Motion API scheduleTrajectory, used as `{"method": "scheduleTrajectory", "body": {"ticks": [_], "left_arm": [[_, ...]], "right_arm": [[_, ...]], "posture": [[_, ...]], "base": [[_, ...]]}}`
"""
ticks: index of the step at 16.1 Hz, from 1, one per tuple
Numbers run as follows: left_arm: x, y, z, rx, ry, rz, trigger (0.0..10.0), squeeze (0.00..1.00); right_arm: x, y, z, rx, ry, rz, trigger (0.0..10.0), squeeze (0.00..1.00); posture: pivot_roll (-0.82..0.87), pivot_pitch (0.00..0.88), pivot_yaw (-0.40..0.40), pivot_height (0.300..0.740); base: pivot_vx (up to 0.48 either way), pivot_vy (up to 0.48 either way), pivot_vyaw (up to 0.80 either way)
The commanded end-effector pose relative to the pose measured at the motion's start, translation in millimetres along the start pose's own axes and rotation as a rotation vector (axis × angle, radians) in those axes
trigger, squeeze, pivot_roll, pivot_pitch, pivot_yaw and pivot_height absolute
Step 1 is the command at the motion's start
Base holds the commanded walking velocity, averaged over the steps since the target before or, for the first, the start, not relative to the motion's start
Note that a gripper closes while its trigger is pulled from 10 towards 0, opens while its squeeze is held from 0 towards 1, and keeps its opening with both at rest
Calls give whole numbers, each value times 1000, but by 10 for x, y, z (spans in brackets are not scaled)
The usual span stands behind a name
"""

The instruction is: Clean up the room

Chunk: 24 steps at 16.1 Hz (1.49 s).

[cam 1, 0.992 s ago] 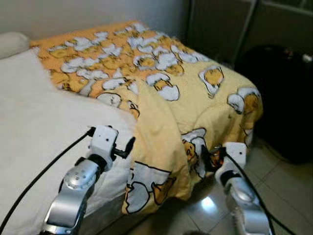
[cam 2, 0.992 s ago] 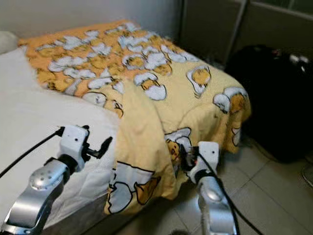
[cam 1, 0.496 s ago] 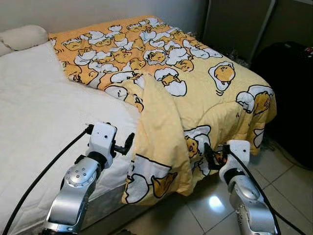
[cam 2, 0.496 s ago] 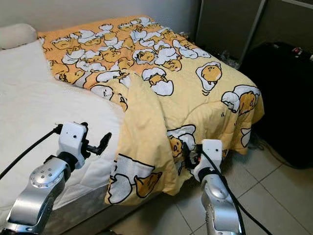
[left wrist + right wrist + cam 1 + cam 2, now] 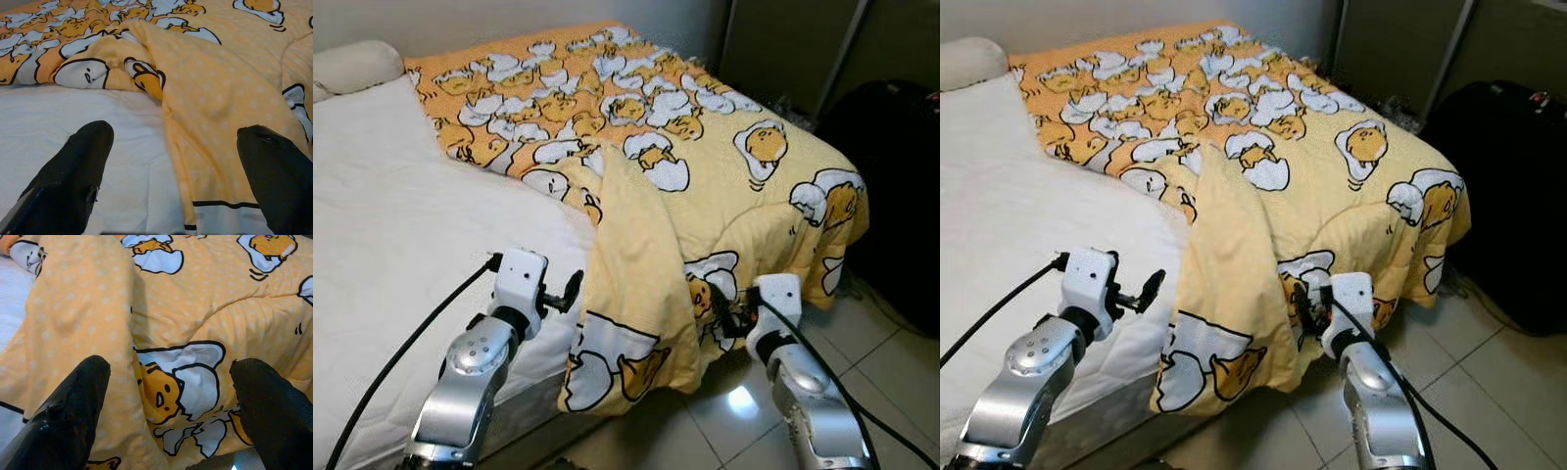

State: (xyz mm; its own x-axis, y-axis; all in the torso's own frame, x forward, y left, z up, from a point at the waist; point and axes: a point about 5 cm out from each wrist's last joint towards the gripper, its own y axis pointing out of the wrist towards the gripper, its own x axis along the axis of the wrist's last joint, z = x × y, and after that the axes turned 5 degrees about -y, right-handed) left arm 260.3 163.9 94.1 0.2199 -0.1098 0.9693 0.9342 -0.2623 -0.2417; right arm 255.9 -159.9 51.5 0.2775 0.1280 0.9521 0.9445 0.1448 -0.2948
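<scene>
Yellow blanket (image 5: 724, 196) unmoved | right gripper (image 5: 729, 315) nearer its edge | left gripper (image 5: 570, 291) same

No legible text, labels, brands, numbers or signs. The yellow blanket (image 5: 705, 176) on the bed carries only a repeated cartoon egg-character print without lettering. The black suitcase (image 5: 1508, 186) at far right shows no readable marking.

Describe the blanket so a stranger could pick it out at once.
On the bed, over the foot half of its white mattress, lies the yellow blanket, one folded edge hanging toward the floor. It alone is printed with cartoon eggs; the pillow is plain.
</scene>
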Motion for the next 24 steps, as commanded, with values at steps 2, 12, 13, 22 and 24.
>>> {"method": "scheduleTrajectory", "body": {"ticks": [2, 12, 13, 22, 24], "left_arm": [[16, -37, 49, 6, 7, -6, 10000, 282], [-6, -68, 49, 3, 18, 5, 10000, 275], [-6, -69, 47, 2, 19, 5, 10000, 278], [-23, -82, 28, -21, 22, 11, 10000, 278], [-24, -79, 21, -25, 22, 11, 10000, 278]], "right_arm": [[20, 62, 34, 6, -19, -11, 10000, 0], [-403, 170, -110, 0, -22, 77, 10000, 0], [-437, 181, -127, -3, -21, 85, 10000, 0], [107, 172, -49, 35, -46, -186, 10000, 0], [256, 129, -19, 31, -53, -199, 10000, 0]], "posture": [[-93, 0, 28, 740], [-77, 0, 14, 740], [-78, 0, 16, 740], [-87, 0, 12, 740], [-85, 0, 8, 740]], "base": [[287, 0, 0], [295, 0, 0], [304, 0, 0], [296, 0, 178], [289, 0, 0]]}}
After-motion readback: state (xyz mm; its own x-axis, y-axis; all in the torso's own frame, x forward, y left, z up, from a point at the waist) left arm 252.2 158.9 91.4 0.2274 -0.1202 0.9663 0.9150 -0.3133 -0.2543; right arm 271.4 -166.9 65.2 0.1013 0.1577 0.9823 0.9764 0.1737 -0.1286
